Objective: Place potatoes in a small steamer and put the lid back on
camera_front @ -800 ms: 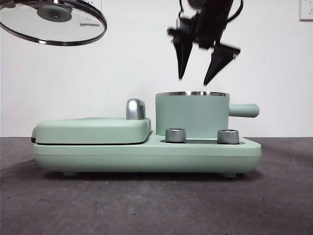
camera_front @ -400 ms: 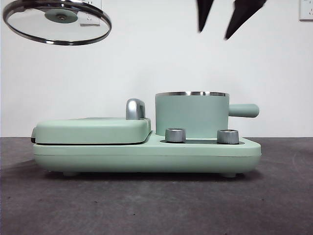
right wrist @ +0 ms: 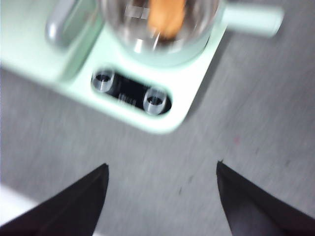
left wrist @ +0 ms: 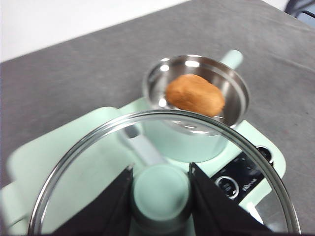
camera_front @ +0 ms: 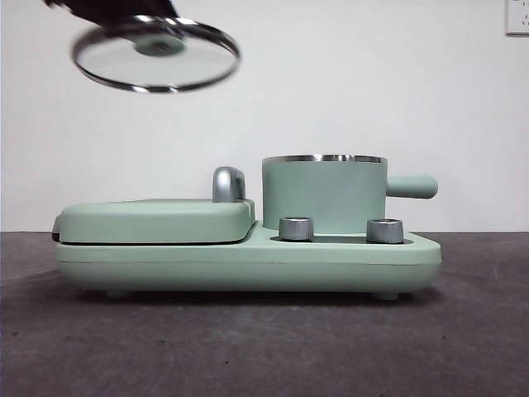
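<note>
One lid [camera_front: 155,54], clamped by its knob in the left gripper [left wrist: 161,196], had shifted toward the small steamer [camera_front: 324,194] since half a second before, hanging high over the griddle cover [camera_front: 157,219]. Right gripper [right wrist: 162,196], gone from the front view, hung spread and empty above the table [right wrist: 246,123]. Held the potato [left wrist: 195,94] inside the uncovered steamer.

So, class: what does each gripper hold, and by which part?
Left gripper holds the lid by its knob. Right gripper holds nothing.
</note>
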Robot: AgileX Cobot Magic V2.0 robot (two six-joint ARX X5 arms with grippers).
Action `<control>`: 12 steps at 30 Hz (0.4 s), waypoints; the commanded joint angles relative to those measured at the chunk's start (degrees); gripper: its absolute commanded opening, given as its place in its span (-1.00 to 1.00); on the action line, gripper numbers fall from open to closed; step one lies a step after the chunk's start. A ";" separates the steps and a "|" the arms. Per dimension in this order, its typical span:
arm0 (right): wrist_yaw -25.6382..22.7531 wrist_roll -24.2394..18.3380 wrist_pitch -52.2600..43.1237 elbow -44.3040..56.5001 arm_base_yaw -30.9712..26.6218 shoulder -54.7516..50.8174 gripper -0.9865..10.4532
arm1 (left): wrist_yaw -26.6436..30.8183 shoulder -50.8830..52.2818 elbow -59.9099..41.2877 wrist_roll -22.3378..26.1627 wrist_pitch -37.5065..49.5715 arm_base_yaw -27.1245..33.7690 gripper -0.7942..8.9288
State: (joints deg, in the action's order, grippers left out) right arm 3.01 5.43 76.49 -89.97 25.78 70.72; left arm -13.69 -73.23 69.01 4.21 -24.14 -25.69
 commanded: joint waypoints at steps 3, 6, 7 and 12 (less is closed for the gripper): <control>-0.11 4.70 -10.10 15.30 2.64 -14.25 -0.23 | -0.26 -5.53 3.06 -1.90 3.93 -3.13 -0.81; -0.07 7.45 -15.32 24.35 3.78 -22.51 -0.23 | -0.24 -9.35 5.75 -2.14 4.42 -4.66 -0.81; -0.07 8.20 -16.52 26.77 4.13 -24.68 -0.23 | -0.22 -10.56 6.75 -2.14 4.44 -5.05 -0.81; -0.11 12.20 -21.00 37.75 4.63 -34.77 -0.23 | 0.70 -17.62 14.32 -2.10 3.96 -7.23 -0.81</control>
State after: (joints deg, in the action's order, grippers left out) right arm 3.01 14.98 56.64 -52.80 30.00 36.47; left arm -13.19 -89.34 80.25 2.50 -21.65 -32.29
